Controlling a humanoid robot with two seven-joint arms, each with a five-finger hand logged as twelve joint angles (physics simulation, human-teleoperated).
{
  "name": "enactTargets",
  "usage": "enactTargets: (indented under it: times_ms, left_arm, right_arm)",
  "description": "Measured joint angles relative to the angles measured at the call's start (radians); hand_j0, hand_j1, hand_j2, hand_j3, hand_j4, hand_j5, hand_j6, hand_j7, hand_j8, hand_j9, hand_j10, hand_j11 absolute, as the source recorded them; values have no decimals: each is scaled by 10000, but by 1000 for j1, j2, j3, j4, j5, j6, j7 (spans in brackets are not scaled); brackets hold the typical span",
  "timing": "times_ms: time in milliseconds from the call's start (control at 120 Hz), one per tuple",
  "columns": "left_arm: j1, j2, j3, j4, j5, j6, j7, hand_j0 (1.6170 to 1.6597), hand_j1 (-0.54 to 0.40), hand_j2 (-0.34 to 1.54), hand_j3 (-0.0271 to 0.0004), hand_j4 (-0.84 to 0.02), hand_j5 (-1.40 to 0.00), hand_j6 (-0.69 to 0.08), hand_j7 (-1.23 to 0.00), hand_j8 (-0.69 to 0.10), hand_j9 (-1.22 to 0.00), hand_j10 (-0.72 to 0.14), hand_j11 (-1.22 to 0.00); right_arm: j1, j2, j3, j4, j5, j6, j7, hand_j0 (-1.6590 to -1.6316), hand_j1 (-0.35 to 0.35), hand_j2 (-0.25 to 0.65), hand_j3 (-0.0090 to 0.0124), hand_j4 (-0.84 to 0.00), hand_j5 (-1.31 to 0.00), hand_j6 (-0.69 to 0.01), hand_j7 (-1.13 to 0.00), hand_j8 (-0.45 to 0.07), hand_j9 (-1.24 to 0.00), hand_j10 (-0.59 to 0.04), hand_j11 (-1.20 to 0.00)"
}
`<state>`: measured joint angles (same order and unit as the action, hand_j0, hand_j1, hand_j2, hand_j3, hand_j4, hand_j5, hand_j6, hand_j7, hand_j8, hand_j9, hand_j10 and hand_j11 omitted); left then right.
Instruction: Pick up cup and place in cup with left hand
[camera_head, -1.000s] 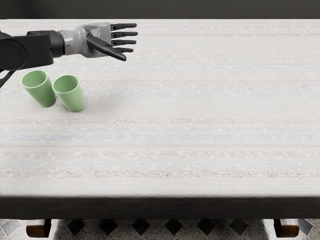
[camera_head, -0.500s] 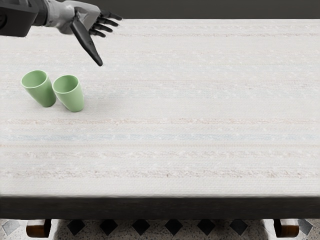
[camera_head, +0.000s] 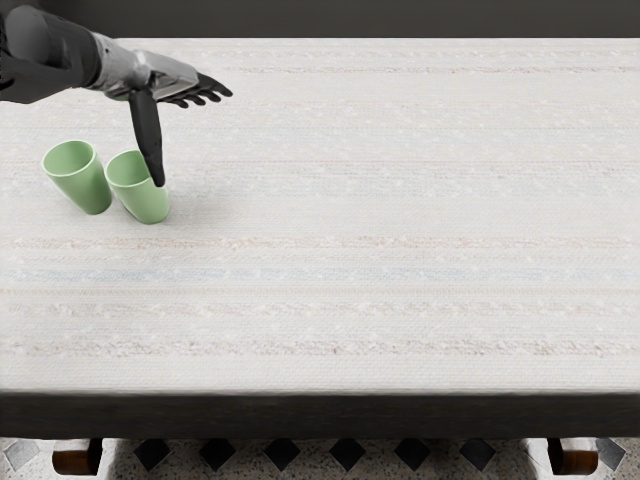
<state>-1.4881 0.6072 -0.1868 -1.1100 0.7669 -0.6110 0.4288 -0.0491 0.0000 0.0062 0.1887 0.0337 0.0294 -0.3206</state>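
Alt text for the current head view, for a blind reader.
The left hand, open and empty, hovers by two green cups, its thumb overlapping the right-hand cup in view. The left-hand cup stands beside it on a pale striped table.

The head view looks down aslant over the table.

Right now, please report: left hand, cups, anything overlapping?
Left hand open, empty. Both green cups upright on table. Hand overlaps one cup in view; contact unclear.
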Motion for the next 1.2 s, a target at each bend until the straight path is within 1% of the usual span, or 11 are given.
enactTargets:
  times_ms: [150, 283, 425, 542, 658, 742, 875, 983, 1075, 1183, 1200]
  left_arm:
    - [2, -1, 47, -60, 98, 0, -5, 16581, 3265, 42, 0, -220, -254, -228, -252, -224, -251, -214, -250]
    - [7, 8, 81, -82, 152, 0, -11, 16581, 3266, 41, 0, -219, -252, -228, -250, -224, -249, -213, -248]
    - [12, 15, 113, -89, 210, 10, -56, 16581, 3268, 42, 0, -219, -251, -229, -249, -225, -248, -214, -247]
    - [12, 34, 133, -90, 236, 55, -83, 16581, 3269, 42, 0, -221, -251, -231, -249, -227, -248, -215, -247]
    - [14, 53, 142, -90, 243, 76, -101, 16581, 3270, 43, 0, -221, -251, -231, -249, -228, -247, -216, -246]
    - [15, 64, 149, -88, 245, 82, -107, 16581, 3271, 43, 0, -222, -250, -233, -249, -229, -247, -216, -246]
    - [46, 74, 156, -81, 245, 85, -110, 16581, 3271, 44, 0, -224, -251, -235, -249, -231, -248, -218, -247]
    - [52, 95, 156, -71, 246, 91, -111, 16581, 3272, 44, 0, -227, -251, -238, -249, -234, -247, -220, -246]
    - [65, 94, 155, -60, 246, 109, -111, 16581, 3272, 45, 0, -228, -252, -239, -250, -235, -248, -221, -247]
    - [68, 94, 154, -45, 245, 129, -111, 16581, 3268, 46, 0, -234, -257, -246, -255, -241, -253, -227, -252]
    - [75, 94, 154, -43, 245, 135, -111, 16581, 3266, 45, 0, -232, -258, -243, -256, -239, -254, -225, -253]
  right_arm:
    - [0, 0, 0, 0, 0, 0, 0, -16581, -3490, -1, 0, -1, 0, -1, 0, -1, 0, 0, 0]
    - [0, 0, 0, 0, 0, 0, 0, -16581, -3490, -1, 0, -1, 0, -1, 0, -1, 0, -1, 0]
    - [0, 0, 0, 0, 0, 0, 0, -16581, -3490, -1, 0, -1, 0, -1, 0, -1, 0, 0, 0]
    - [0, 0, 0, 0, 0, 0, 0, -16581, -3490, -1, 0, -1, 0, -1, 0, -1, 0, 0, 0]
    - [0, 0, 0, 0, 0, 0, 0, -16581, -3490, -1, 0, -1, 0, -1, 0, -1, 0, 0, 0]
    - [0, 0, 0, 0, 0, 0, 0, -16581, -3490, -1, 0, -1, 0, -1, 0, -1, 0, 0, 0]
    - [0, 0, 0, 0, 0, 0, 0, -16581, -3490, 0, 0, -1, 0, -1, 0, 0, 0, 0, 0]
    - [0, 0, 0, 0, 0, 0, 0, -16581, -3490, 0, 0, -1, 0, -1, 0, 0, 0, 0, 0]
    - [0, 0, 0, 0, 0, 0, 0, -16581, -3490, 0, 0, -1, 0, -1, 0, 0, 0, 0, 0]
    - [0, 0, 0, 0, 0, 0, 0, -16581, -3490, 0, 0, -1, 0, -1, 0, 0, 0, 0, 0]
    - [0, 0, 0, 0, 0, 0, 0, -16581, -3490, 0, 0, -1, 0, -1, 0, -1, 0, 0, 0]
